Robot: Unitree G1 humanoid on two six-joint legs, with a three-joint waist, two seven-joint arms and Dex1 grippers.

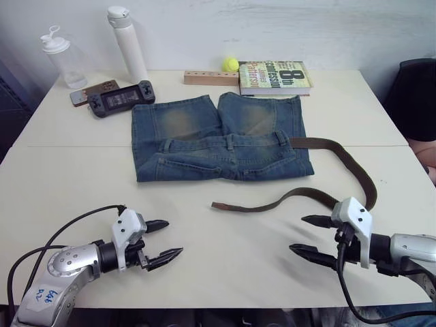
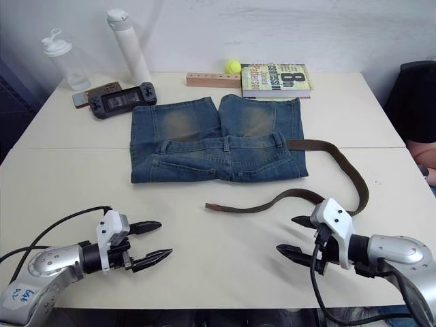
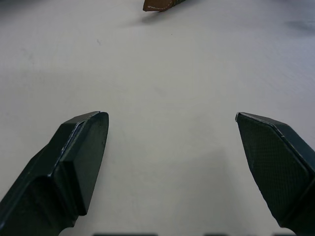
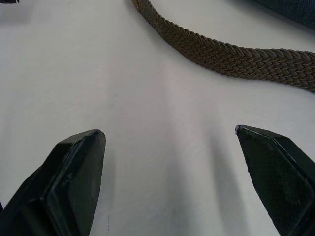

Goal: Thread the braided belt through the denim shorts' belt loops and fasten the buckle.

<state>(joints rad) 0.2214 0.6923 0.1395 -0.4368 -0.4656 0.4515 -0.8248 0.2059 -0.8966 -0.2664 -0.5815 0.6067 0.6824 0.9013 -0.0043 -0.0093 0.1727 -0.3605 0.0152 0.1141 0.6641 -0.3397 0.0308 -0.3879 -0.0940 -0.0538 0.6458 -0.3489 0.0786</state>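
The denim shorts (image 1: 218,136) lie flat mid-table, waistband folded back across their middle, with belt loops (image 1: 230,142) across it. The braided belt (image 1: 354,167) leaves the waistband's right end, curves out to the right and doubles back, its free tip (image 1: 216,204) lying in front of the shorts. That tip also shows in the left wrist view (image 3: 157,4). The buckle is hidden. My left gripper (image 1: 174,238) hovers open near the front edge, left of the tip. My right gripper (image 1: 297,234) is open and empty just in front of the belt's strap (image 4: 236,56).
Along the back stand a clear bottle (image 1: 61,58), a white bottle (image 1: 128,42), a phone (image 1: 92,92), a game controller (image 1: 121,99), a wooden block (image 1: 210,78), a yellow ball (image 1: 230,64) and a book (image 1: 274,77). A dark chair (image 1: 415,95) is at right.
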